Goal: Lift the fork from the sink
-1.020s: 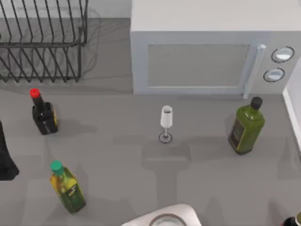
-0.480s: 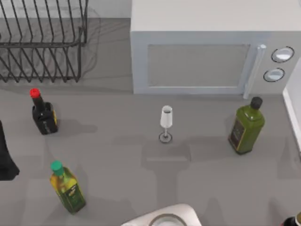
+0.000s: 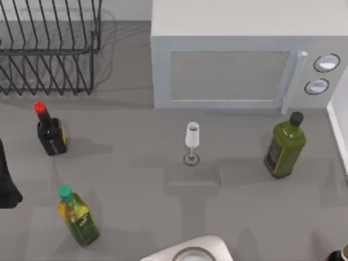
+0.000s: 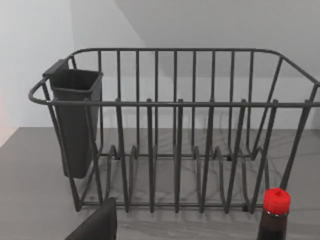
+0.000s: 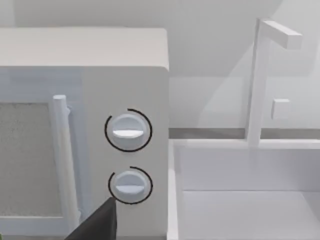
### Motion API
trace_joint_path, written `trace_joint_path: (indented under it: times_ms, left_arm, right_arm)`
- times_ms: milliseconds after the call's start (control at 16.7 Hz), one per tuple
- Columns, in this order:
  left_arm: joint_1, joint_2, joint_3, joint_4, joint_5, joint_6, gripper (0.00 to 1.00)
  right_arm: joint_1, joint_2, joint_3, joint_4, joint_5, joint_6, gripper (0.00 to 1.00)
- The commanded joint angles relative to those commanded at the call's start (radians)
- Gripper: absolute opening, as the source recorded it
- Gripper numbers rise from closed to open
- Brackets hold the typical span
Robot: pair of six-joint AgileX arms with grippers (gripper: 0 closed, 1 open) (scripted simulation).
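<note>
The fork is hidden from me. The white sink point(image 5: 240, 165) lies right of the microwave point(image 5: 85, 100), with a white tap point(image 5: 257, 80) behind it; the part of its basin that shows is bare. Its rim point(image 3: 338, 128) runs along the table's right edge. My left arm point(image 3: 6, 182) hangs at the table's left edge, near the dish rack. A dark part of the left gripper point(image 4: 95, 225) shows in the left wrist view. A dark part of the right gripper point(image 5: 97, 225) faces the microwave's dials beside the sink.
A wire dish rack point(image 3: 49, 49) stands back left and the microwave point(image 3: 239, 60) at the back. A clear wine glass point(image 3: 192, 142) stands mid-table. A red-capped dark bottle point(image 3: 50, 130), a green-capped oil bottle point(image 3: 79, 217) and a dark green bottle point(image 3: 284, 145) stand around it.
A small dark shape at the top view's bottom right corner has not moved. Everything else stays as it was.
</note>
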Motion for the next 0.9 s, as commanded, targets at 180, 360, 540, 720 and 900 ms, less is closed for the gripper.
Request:
trace_joint_path:
  times_ms: [180, 360, 540, 720, 900]
  left_arm:
    - [0.000, 0.000, 0.000, 0.000, 0.000, 0.000, 1.00]
    - [0.000, 0.000, 0.000, 0.000, 0.000, 0.000, 1.00]
    - [0.000, 0.000, 0.000, 0.000, 0.000, 0.000, 1.00]
    - [0.000, 0.000, 0.000, 0.000, 0.000, 0.000, 1.00]
    - [0.000, 0.000, 0.000, 0.000, 0.000, 0.000, 1.00]
  right_arm:
    - [0.000, 0.000, 0.000, 0.000, 0.000, 0.000, 1.00]
    - [0.000, 0.000, 0.000, 0.000, 0.000, 0.000, 1.00]
    - [-0.009, 0.062, 0.060, -0.040, 0.000, -0.008, 1.00]
    - [-0.030, 0.218, 0.206, -0.133, 0.000, -0.028, 1.00]
    - [-0.060, 0.462, 0.417, -0.265, 0.001, -0.055, 1.00]
